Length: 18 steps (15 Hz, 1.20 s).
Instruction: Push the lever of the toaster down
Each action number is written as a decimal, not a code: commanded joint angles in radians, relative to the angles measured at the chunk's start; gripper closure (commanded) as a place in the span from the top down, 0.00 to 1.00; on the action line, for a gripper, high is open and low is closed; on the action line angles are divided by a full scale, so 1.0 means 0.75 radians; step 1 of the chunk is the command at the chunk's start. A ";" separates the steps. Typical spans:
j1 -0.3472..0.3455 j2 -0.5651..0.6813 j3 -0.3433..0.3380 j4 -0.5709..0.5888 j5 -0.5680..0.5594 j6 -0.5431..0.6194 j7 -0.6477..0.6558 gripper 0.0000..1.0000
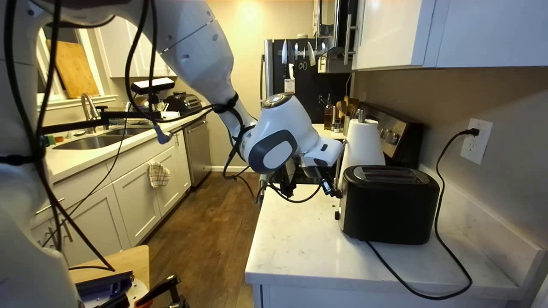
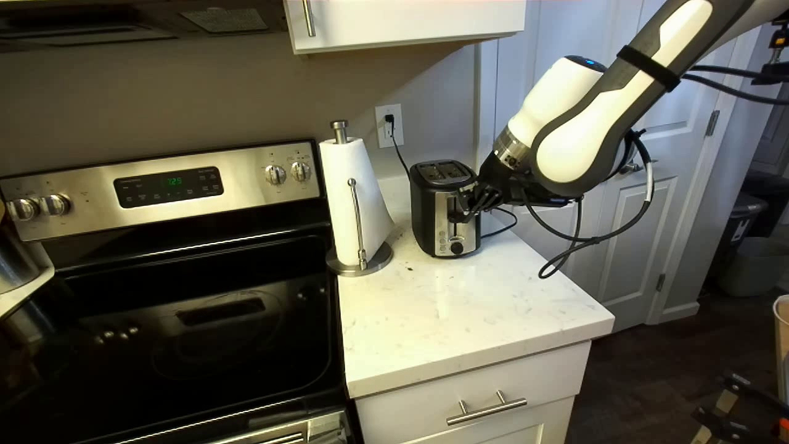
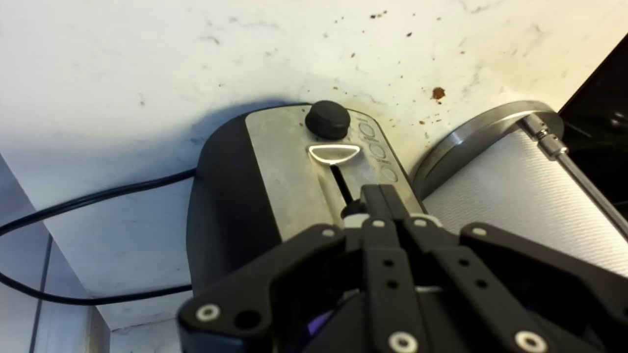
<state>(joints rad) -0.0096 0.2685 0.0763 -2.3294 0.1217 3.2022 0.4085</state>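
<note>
The black toaster (image 1: pixel 389 209) stands on the counter, its narrow silvery end face toward my gripper (image 1: pixel 336 193). The toaster also shows in an exterior view (image 2: pixel 425 216) and in the wrist view (image 3: pixel 289 176). The lever (image 3: pixel 350 209) is a small dark tab at the upper end of the slot, partly hidden behind my fingers. My gripper is shut and empty, its fingertips pressed together in the wrist view (image 3: pixel 383 189) and in an exterior view (image 2: pixel 470 206). The fingertips are at the end face, overlapping the lever's side. I cannot tell whether they touch it.
A paper towel roll (image 2: pixel 354 203) on a metal stand is close beside the toaster, with the stove (image 2: pixel 185 308) beyond it. A black power cord (image 1: pixel 441 244) runs from the toaster to the wall outlet (image 1: pixel 476 141). White cabinets (image 1: pixel 471 34) hang above the counter (image 1: pixel 295 252).
</note>
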 commanded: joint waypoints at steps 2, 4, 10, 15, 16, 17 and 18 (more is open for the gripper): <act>0.077 0.078 -0.083 0.041 -0.013 0.038 0.012 0.00; 0.072 0.101 -0.075 0.053 0.000 0.035 0.009 0.00; 0.029 0.249 0.007 0.110 0.149 0.065 -0.044 0.00; 0.103 0.192 -0.075 0.054 0.137 0.110 -0.064 0.00; 0.146 0.150 -0.124 0.020 0.086 0.109 -0.029 0.00; 0.186 0.097 -0.162 -0.019 0.084 0.090 -0.030 0.00; 0.245 0.039 -0.219 -0.071 0.081 0.104 -0.031 0.00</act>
<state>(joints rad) 0.0821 0.3725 0.0061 -2.2969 0.1949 3.2606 0.4011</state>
